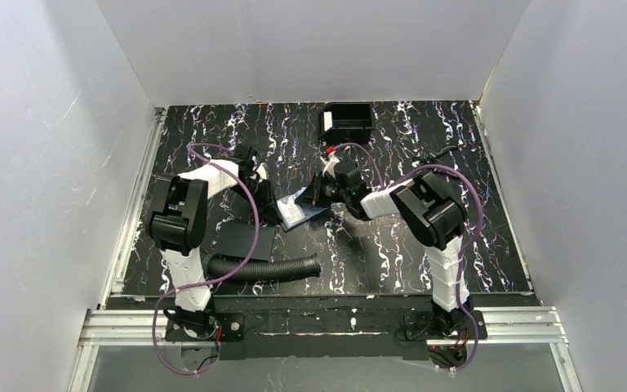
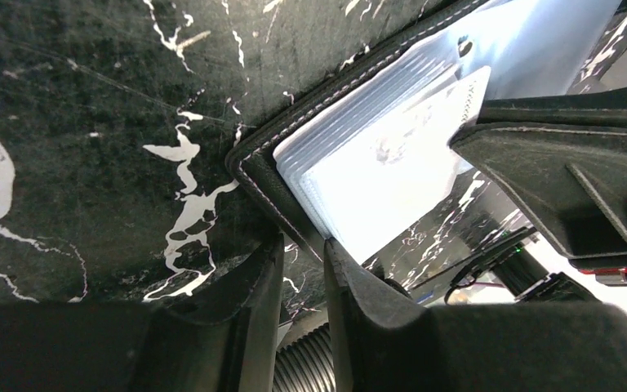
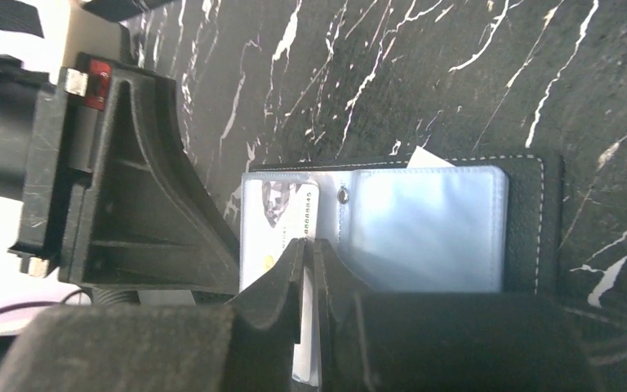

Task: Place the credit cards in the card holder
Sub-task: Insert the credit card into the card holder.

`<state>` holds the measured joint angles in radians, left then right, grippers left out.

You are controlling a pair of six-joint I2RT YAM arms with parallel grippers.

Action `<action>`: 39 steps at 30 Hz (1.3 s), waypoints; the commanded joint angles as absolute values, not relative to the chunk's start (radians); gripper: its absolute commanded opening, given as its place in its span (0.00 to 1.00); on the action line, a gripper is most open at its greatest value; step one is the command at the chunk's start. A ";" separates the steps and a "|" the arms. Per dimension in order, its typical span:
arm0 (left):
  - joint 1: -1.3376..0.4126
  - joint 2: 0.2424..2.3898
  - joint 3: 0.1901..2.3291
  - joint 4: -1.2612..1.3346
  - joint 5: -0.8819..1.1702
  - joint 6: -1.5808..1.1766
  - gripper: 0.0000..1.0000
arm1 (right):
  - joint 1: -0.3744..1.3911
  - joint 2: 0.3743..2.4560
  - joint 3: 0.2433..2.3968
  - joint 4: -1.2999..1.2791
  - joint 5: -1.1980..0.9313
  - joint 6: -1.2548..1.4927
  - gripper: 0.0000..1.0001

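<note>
The black card holder (image 1: pixel 294 211) lies open and tilted between my two grippers, its clear sleeves facing up. In the left wrist view its stitched black cover (image 2: pixel 310 106) runs down between my left gripper's (image 2: pixel 304 245) fingertips, which are shut on its edge. My right gripper (image 3: pixel 310 242) is shut on a pale whitish credit card (image 3: pixel 282 216) with a chip and printed digits. The card's far end lies on the left clear sleeve of the holder (image 3: pixel 531 220). The same card shows in the left wrist view (image 2: pixel 400 163). No other cards are clearly visible.
A black box (image 1: pixel 349 120) with a white piece beside it stands at the back centre. A flat black square pad (image 1: pixel 245 241) and a black corrugated hose (image 1: pixel 261 268) lie near the left arm's base. White walls enclose the marbled table (image 1: pixel 424 261).
</note>
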<state>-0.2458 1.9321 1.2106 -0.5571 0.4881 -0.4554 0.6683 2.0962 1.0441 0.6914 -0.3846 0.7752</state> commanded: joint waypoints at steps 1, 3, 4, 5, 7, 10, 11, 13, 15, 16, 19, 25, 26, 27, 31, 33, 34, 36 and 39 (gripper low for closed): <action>-0.251 1.889 1.218 -0.598 0.383 -0.407 0.25 | 0.687 2.078 1.097 0.480 -0.450 0.630 0.19; -0.250 1.917 1.232 -0.608 0.384 -0.406 0.22 | 0.686 2.077 1.110 0.471 -0.460 0.618 0.23; -0.250 1.930 1.237 -0.607 0.388 -0.407 0.21 | 0.687 2.076 1.119 0.459 -0.461 0.607 0.24; -0.250 1.941 1.238 -0.600 0.391 -0.410 0.20 | 0.687 2.077 1.129 0.441 -0.460 0.591 0.24; -0.250 1.959 1.243 -0.593 0.391 -0.412 0.19 | 0.687 2.084 1.140 0.440 -0.478 0.577 0.23; -0.250 1.981 1.253 -0.589 0.397 -0.414 0.17 | 0.691 2.105 1.151 0.496 -0.547 0.597 0.19; -0.250 1.985 1.255 -0.587 0.398 -0.416 0.16 | 0.693 2.111 1.152 0.527 -0.574 0.610 0.17; -0.250 1.992 1.262 -0.584 0.400 -0.421 0.15 | 0.695 2.122 1.150 0.589 -0.625 0.640 0.15; -0.250 1.997 1.272 -0.584 0.401 -0.420 0.15 | 0.697 2.131 1.157 0.617 -0.650 0.662 0.14; -0.250 1.999 1.276 -0.585 0.400 -0.420 0.15 | 0.699 2.135 1.162 0.619 -0.662 0.667 0.14; -0.251 2.004 1.292 -0.586 0.402 -0.423 0.15 | 0.711 2.134 1.159 0.639 -0.669 0.691 0.14; -0.250 1.975 1.288 -0.602 0.394 -0.424 0.20 | 0.680 2.046 1.272 0.175 -0.509 0.495 0.32; -0.250 1.963 1.282 -0.603 0.394 -0.423 0.22 | 0.679 2.028 1.330 0.012 -0.448 0.412 0.38; -0.250 1.955 1.277 -0.604 0.395 -0.420 0.23 | 0.680 2.015 1.376 -0.114 -0.398 0.344 0.43; -0.251 1.928 1.269 -0.605 0.418 -0.419 0.27 | 0.679 1.953 1.449 -0.364 -0.238 0.171 0.56; -0.250 1.911 1.269 -0.608 0.426 -0.418 0.33 | 0.680 1.910 1.433 -0.400 -0.170 0.126 0.63; -0.250 1.901 1.269 -0.610 0.427 -0.416 0.35 | 0.680 1.893 1.422 -0.408 -0.151 0.106 0.65; -0.248 1.881 1.270 -0.622 0.431 -0.408 0.38 | 0.680 1.874 1.405 -0.413 -0.145 0.075 0.67; -0.240 1.838 1.266 -0.638 0.442 -0.394 0.43 | 0.700 1.820 1.310 -0.290 -0.201 0.031 0.70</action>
<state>-0.2481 1.9378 1.2758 -0.6205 0.4487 -0.4270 0.6805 1.8880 1.4007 -0.3013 -0.2208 0.1518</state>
